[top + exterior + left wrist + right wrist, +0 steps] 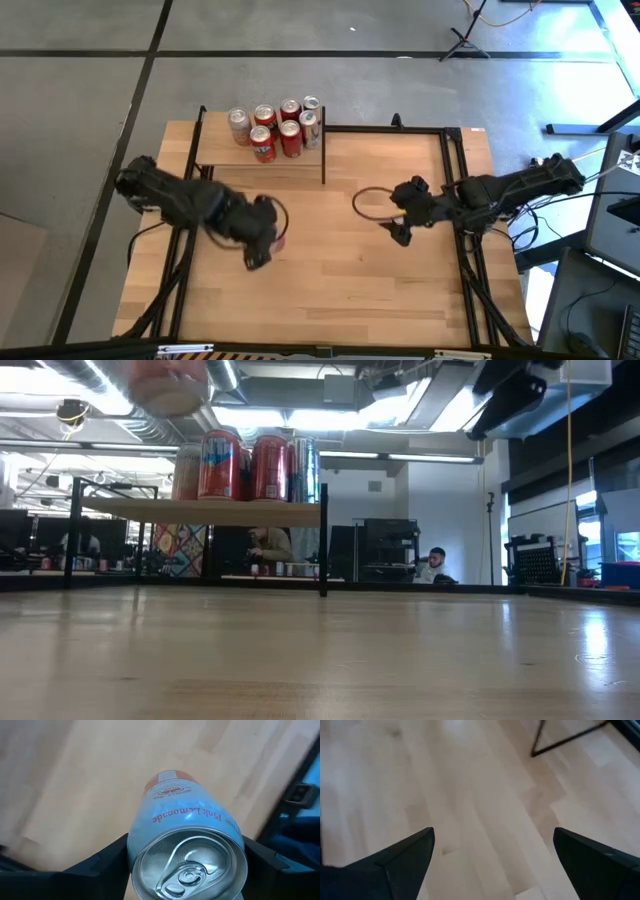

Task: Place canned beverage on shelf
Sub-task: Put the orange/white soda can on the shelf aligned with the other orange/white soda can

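Pale blue and pink, the can [187,845] sits between the two dark fingers [102,862] of my left tool [268,238], which is clenched on its sides; on the label I can read "Pink Lemonade", and the silver top with the pull tab faces the wrist camera. From above, I see this tool over the left half of the table [340,290], at about 9 o'clock from the table's middle, and the can shows only as a small reddish spot beside the dark wrist. In the low view a blurred pinkish shape [170,385] hangs high, above the level of the shelf board, so I take the can to be in the air and not on the wood. My shelf [225,158] stands at about 11 o'clock on the table, and it carries already a group of cans [275,128], red and silver, close together toward its far right part. My right tool [398,228] waits at about 3 o'clock, with its fingers [400,857] spread wide over bare wood and nothing between them.
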`<state>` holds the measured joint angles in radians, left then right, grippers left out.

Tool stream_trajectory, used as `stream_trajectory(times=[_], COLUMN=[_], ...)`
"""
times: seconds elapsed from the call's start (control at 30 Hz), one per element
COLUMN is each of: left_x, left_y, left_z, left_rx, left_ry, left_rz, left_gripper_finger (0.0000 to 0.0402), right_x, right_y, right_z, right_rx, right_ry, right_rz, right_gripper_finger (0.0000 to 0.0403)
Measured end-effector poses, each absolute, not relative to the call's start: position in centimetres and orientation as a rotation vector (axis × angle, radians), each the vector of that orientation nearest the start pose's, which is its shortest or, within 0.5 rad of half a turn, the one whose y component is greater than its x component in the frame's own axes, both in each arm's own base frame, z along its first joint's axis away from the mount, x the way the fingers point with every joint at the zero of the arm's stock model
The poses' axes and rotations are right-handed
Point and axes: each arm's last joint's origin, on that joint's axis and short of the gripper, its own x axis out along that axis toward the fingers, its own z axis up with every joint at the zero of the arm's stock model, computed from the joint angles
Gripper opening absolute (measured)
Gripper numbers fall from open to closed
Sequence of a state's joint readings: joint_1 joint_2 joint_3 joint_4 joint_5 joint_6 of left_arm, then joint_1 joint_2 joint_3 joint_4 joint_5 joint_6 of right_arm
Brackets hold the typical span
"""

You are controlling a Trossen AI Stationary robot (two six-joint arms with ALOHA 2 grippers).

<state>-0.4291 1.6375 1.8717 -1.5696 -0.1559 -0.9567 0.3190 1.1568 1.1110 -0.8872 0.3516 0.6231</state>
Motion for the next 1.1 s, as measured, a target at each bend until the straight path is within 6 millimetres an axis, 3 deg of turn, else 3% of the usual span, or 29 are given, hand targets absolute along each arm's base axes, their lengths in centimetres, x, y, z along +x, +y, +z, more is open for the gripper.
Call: stream_trajectory(times=[0.17,0.47,0.63,0.83,1.1], left_x=[25.1,20.2,17.5,16.8,17.3], left_y=[-7.3,-0.6,1.6,4.3,5.0], left_z=[40.5,42.8,42.7,42.2,41.9], left_rx=[-0.383,-0.397,-0.396,-0.401,-0.463], left_ry=[1.19,1.107,1.092,1.102,1.116], left_rz=[0.366,0.348,0.341,0.368,0.302], left_gripper_finger=[0.0264,0.0264,0.0264,0.0264,0.0264], right_x=[21.3,21.5,21.5,21.8,25.6], right_y=[3.7,0.8,-0.3,-1.2,-1.0], right_z=[31.6,31.6,31.5,31.8,35.1], right_rx=[0.31,0.383,0.416,0.401,0.286], right_ry=[0.842,0.86,0.858,0.821,0.391], right_rz=[-0.389,-0.463,-0.498,-0.5,-0.236], right_gripper_finger=[0.0395,0.0395,0.0395,0.0395,0.0383])
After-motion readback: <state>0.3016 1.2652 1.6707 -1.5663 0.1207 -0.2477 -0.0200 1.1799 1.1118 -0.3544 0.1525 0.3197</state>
